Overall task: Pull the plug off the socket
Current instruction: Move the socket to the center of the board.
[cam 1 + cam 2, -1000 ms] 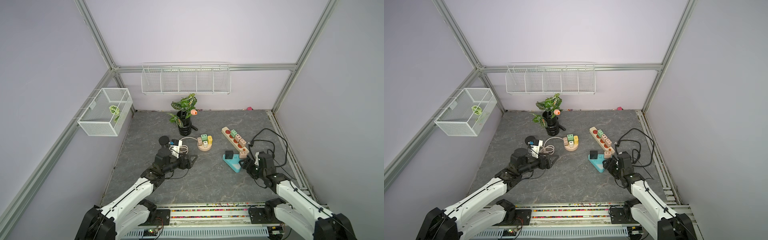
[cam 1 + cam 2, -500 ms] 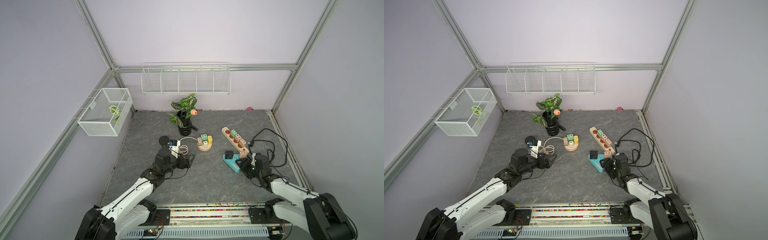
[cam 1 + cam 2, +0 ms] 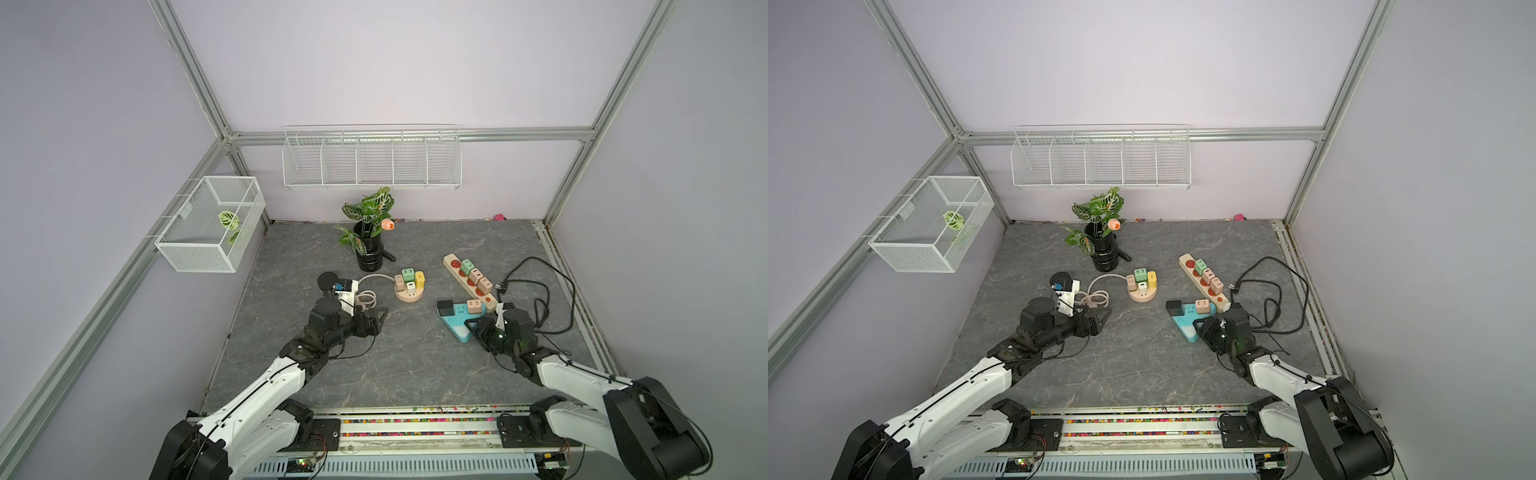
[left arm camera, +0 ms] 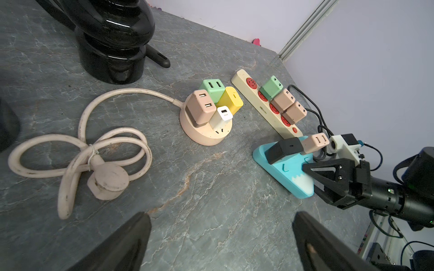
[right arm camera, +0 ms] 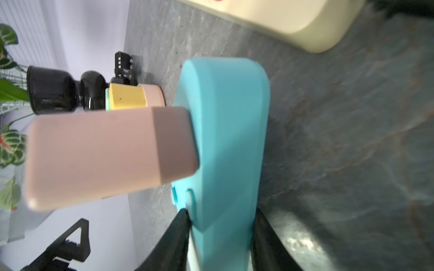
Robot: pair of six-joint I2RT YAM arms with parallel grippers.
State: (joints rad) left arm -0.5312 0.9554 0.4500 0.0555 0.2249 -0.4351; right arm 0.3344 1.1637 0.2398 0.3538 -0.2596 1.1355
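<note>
Here, the right arm (image 3: 571, 373) reaches low across the table (image 3: 395, 365) to the blue socket (image 3: 455, 319), a wedge-shaped block lying flat toward the right side, just in front of the near end of the long cream power strip (image 3: 450, 261). Its jaws are closing on the right-hand edge of that block, between the pink plug and the pale, pointed near corner. In the right wrist view one black finger (image 5: 173, 237) lies against the socket's upper face and the other against the table side. Whether that second finger sits under the base or only beside its edge is hard to tell from these angles.

The pink plug (image 3: 473, 306) is seated upright in the blue socket (image 5: 225, 140), at the corner nearest the cream strip. The jaws do not touch it. A black plug (image 3: 446, 307) stands in the same block at its left corner.

The left arm (image 3: 270, 382) is well apart from all this, over bare table in the middle-left. Its jaws are spread wide and hold nothing. In the left wrist view the two dark fingers (image 4: 131, 239) frame open stone surface, with the coiled white cable (image 4: 82, 150) and the round socket (image 4: 204, 136) with its coloured plugs lying beyond them. A black vase (image 3: 370, 253) with leaves stands further back.
</note>
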